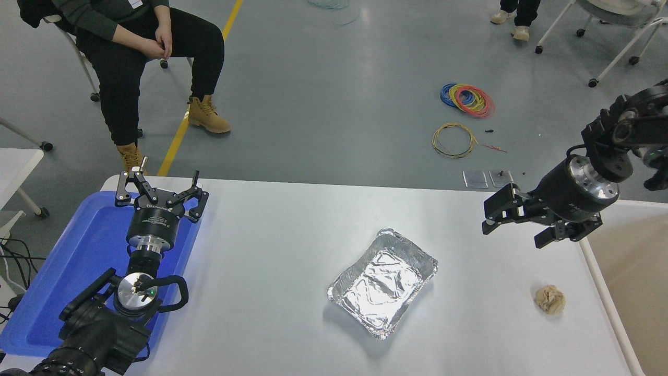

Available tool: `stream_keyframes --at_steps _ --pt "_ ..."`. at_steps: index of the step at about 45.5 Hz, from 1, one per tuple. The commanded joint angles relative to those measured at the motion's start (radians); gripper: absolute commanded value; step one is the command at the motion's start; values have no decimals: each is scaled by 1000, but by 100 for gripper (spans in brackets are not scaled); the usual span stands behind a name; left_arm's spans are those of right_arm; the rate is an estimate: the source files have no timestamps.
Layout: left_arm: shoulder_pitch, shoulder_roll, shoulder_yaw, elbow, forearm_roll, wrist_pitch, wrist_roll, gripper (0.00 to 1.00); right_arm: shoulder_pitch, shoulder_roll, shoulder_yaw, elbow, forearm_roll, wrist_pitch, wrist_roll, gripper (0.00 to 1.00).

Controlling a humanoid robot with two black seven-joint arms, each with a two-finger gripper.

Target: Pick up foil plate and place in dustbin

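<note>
Foil plate (382, 282) lies flat near the middle of the white table (282, 245), turned at a slant, untouched. The right hand (514, 225) hangs above the table's far right, well apart from the plate, fingers spread wide and empty. The left hand (159, 189) is parked over the blue tray (78, 250), also open and empty.

To grasp well, I judge the right hand should come down over 1 rim and pinch it gently, since the thin crinkled aluminium looks easy to crush or slip. The plate is shiny, shallow, rectangular with rounded corners. The cream dustbin (605, 292) stands at the table's right edge, a crumpled paper ball (550, 299) just beside it.
</note>
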Motion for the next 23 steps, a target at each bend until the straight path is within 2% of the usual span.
stream_keyframes --at_steps 1,14,23 --pt "0 0 0 0 0 1 -1 100 -93 50 32 -5 84 -163 0 100" --pt "0 -1 0 0 0 1 -1 100 -291 135 107 -15 87 -352 0 100" --pt "0 0 0 0 0 -1 1 100 -372 139 164 -14 90 -420 0 100"
